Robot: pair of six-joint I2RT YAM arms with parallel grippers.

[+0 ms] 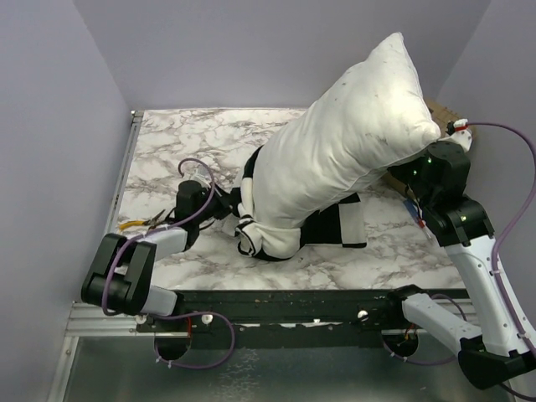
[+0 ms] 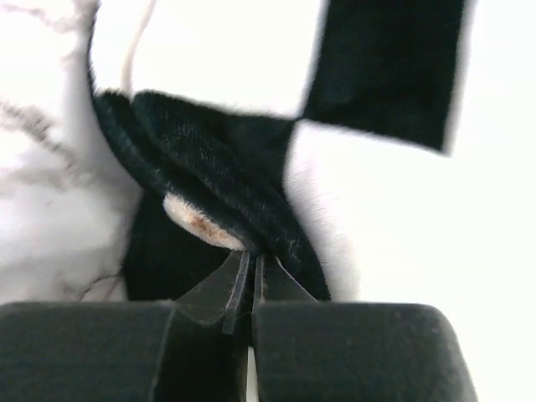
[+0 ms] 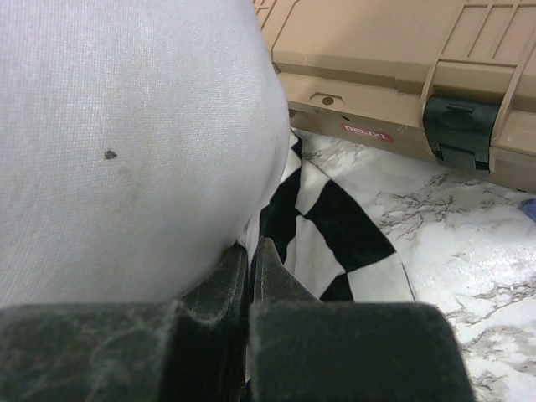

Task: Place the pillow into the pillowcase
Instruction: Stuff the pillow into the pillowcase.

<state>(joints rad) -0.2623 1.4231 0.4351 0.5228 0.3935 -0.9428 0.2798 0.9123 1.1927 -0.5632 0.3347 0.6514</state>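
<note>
Pillow sits steeply tilted. Its low end is down in the bunched mouth of the checkerboard pillowcase and its high end is up in the air. Only the low end is in, and most of the pillow is bare. The rest of the case lies flat under the pillow.

Left gripper is clenched, jaws together on a black fold of the pillowcase hem at the pillow's low end. Right gripper is clenched too, nipping white pillow fabric on the underside of the pillow's high end. It looks to be what holds that end up.

Step in hand, my read: feed the pillow deeper into the case.
- **Left:** hold the hem firm and draw it up along the pillow.
- **Right:** push the pillow down lengthwise, not sideways.
- **Grip risk:** the left pinch is thin, on a fold only, so it could slip. Pull slow.
- **Case:** it is bunched round the low end, so it may need a regrip to spread the mouth.
- **Pillow:** it is soft and will likely buckle if shoved hard from the high end.

Surface: a white-grey marble-pattern tabletop under the pillow, smooth-looking, so the case may slide. A tan plastic toolbox sits just behind the pillow's high end; avoid swinging into it. Plain lavender walls stand behind and to both sides of the pillow.
</note>
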